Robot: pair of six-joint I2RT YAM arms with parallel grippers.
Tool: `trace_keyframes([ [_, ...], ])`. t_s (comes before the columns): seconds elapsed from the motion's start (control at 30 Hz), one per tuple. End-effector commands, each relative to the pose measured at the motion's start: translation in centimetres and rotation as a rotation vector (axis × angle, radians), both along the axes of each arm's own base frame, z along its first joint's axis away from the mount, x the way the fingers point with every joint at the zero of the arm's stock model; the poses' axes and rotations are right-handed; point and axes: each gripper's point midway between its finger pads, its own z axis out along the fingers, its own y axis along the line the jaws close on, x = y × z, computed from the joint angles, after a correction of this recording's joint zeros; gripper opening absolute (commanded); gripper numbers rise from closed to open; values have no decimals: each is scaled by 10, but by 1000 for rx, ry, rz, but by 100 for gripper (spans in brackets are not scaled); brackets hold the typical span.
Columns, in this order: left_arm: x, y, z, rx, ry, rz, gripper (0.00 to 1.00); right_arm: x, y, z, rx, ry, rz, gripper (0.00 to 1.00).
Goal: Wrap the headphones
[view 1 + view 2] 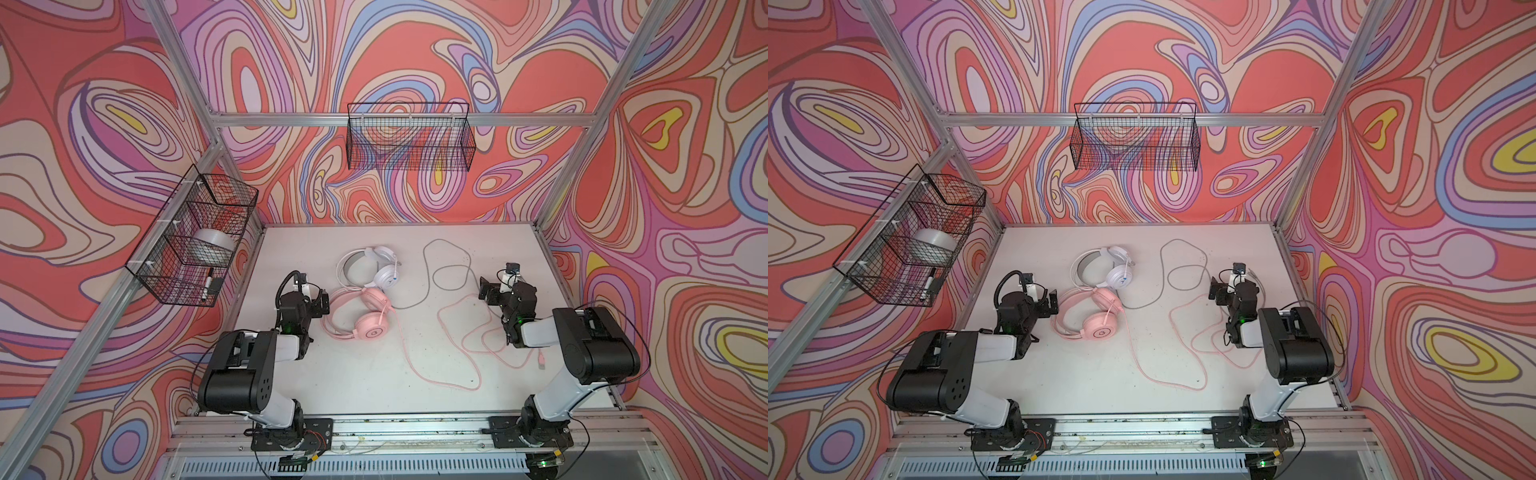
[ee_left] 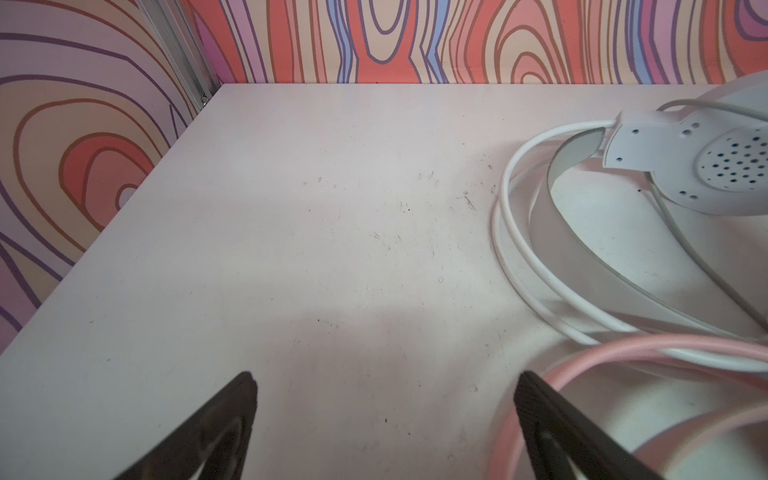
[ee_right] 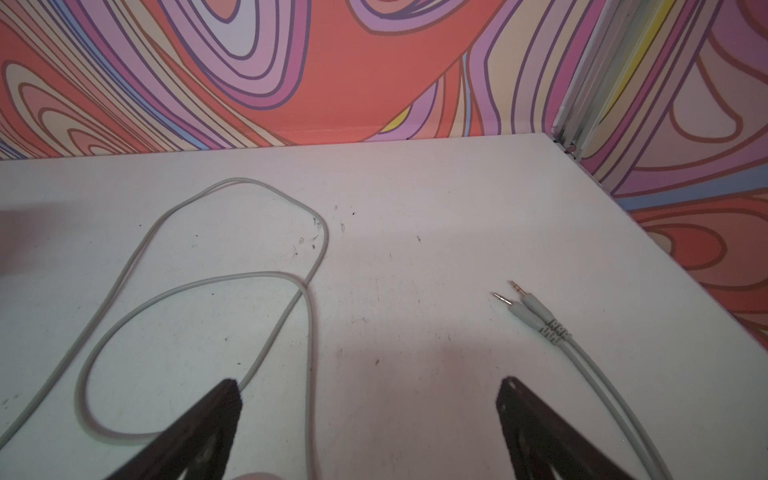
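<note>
On the table (image 1: 374,395), left of centre: pink headset (image 1: 368,318) nearest the arms, white headset (image 1: 376,266) just behind it, the two touching. Trailing off to the right in loose loops: pink cable (image 1: 442,357) and grey cable (image 1: 451,266), both fully unwound, so no wrapping done yet.

Probably light: hard plastic cups, springy bands. Stiff enough to pin or lift by the band, but likely to skid on the smooth top. Cords thin and limp, awkward to pinch where lying flat; best taken near the twin plugs (image 3: 525,309) or at a raised loop.

Left gripper (image 1: 319,301) low, just beside the pink band, jaws wide apart and empty, arm folded at the elbow, reaching toward the back wall. Right gripper (image 1: 489,291) likewise spread and holding nothing, low over the grey loops, plugs lying just off to one side.
</note>
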Motion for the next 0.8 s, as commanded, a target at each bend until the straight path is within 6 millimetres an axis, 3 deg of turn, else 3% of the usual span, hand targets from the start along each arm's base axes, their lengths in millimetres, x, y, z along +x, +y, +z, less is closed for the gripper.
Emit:
trace_keyframes([
  [0.0,7,-1,9,4,-38,-11,100,4,-3,2,-1,-10,-12,99],
  [0.77,7,-1,9,2,-37,-11,100,4,-3,2,1,-12,-11,98],
])
